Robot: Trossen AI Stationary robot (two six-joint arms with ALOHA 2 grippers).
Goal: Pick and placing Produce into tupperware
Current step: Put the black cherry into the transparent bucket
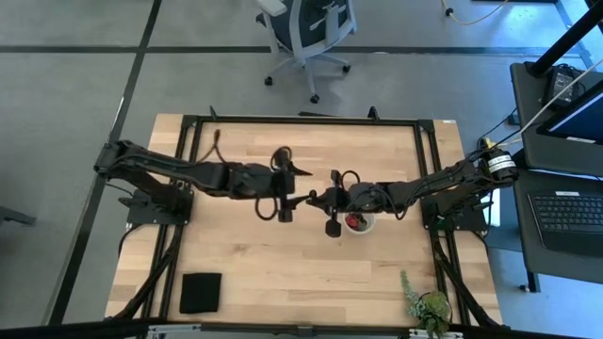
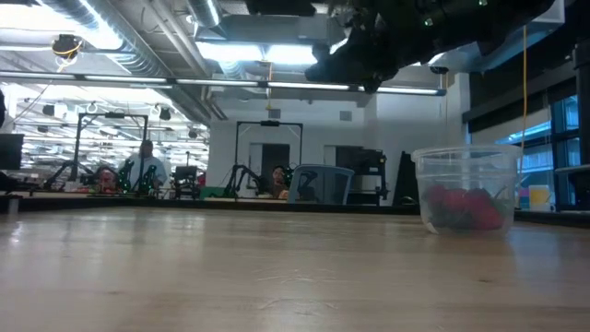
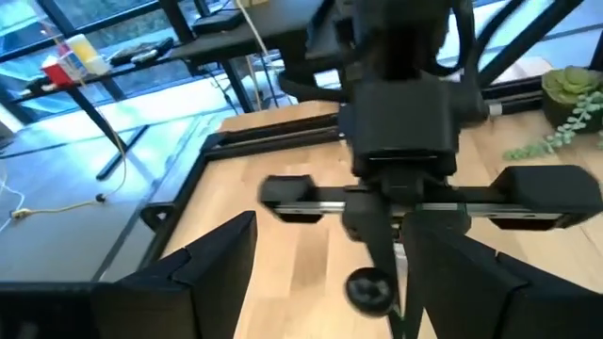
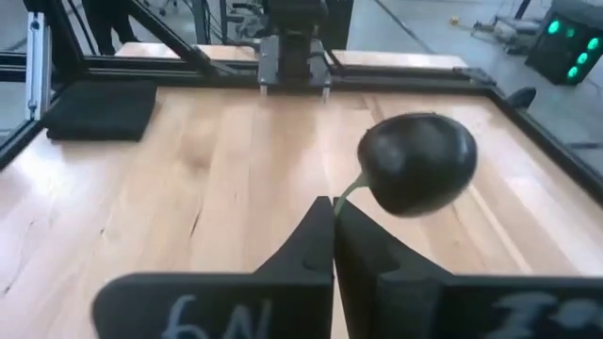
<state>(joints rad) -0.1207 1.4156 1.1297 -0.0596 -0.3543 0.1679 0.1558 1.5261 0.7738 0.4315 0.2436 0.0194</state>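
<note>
The tupperware (image 1: 359,223), a small clear round tub (image 2: 466,189), stands on its base on the wooden table right of centre, with red produce (image 2: 461,207) inside. My right gripper (image 1: 318,200) hovers just left of the tub, shut (image 4: 333,205) on a dark round fruit (image 4: 417,162). My left gripper (image 1: 297,194) faces it from the table's left, close by, its fingers (image 3: 203,268) partly open with nothing between them. The same dark fruit (image 3: 370,289) shows in the left wrist view, at the right gripper's tips. My right gripper pinches the fruit's thin green stem (image 4: 347,191) between its two shut fingertips. The fingers come nearly level from the table's right side. The fruit stands out just past the fingertips, lifted clear of the table.
A flat black square pad (image 1: 201,292) lies near the front left corner. A leafy green plant (image 1: 429,306) stands at the front right. A black frame rims the table. Bare wood lies between the pad and the tub. People sit in the room beyond (image 2: 143,166).
</note>
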